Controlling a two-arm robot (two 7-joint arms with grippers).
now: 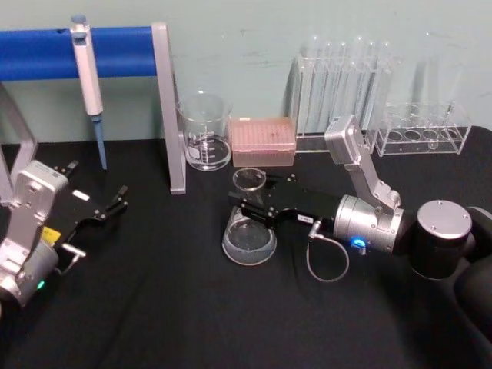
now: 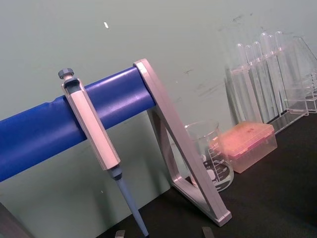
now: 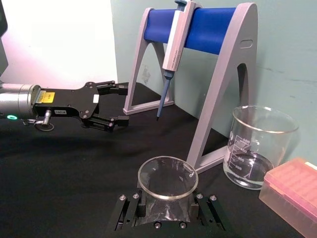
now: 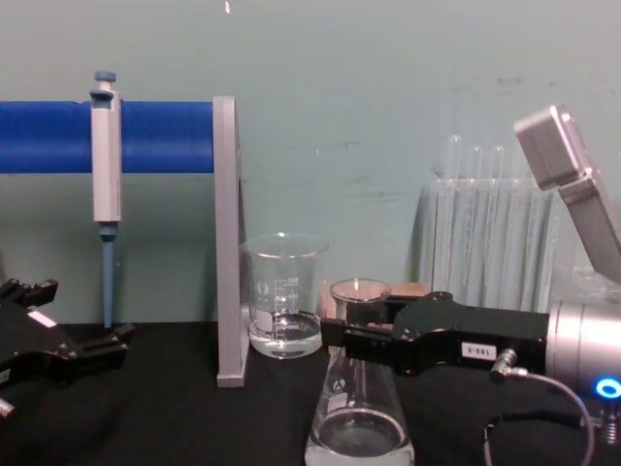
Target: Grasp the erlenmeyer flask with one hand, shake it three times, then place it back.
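Observation:
The erlenmeyer flask is clear glass with a little liquid in its wide base, and it stands upright at the middle of the black table. My right gripper reaches in from the right and is shut on the flask's neck just under the rim. In the chest view the flask shows from the side, with the right gripper clamped around its neck. The right wrist view looks down on the flask's rim between the two fingers. Whether the base touches the table I cannot tell. My left gripper rests open at the far left.
A glass beaker with some liquid stands behind the flask, next to a pink tip box. A pipette hangs on the blue-barred stand at the back left. Test tube racks line the back right.

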